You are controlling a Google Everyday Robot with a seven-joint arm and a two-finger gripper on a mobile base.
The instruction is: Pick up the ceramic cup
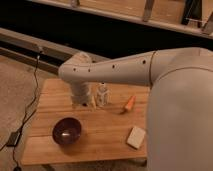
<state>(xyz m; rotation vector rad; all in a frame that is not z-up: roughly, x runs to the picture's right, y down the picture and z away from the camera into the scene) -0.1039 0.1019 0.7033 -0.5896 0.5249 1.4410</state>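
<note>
My arm reaches from the right across the wooden table [105,125] and bends down at the elbow. The gripper [80,100] points down at the table's back middle, its tip hidden by the wrist. A small pale beige shape [92,102], apparently the ceramic cup, shows just right of the gripper, close against it and mostly hidden. A small white bottle-like object [103,94] stands right next to that shape.
A dark purple-brown bowl [67,131] sits at the front left of the table. An orange carrot-like item [129,103] lies right of the bottle. A pale flat block [136,137] lies at the front right. A black cable [30,107] hangs left of the table.
</note>
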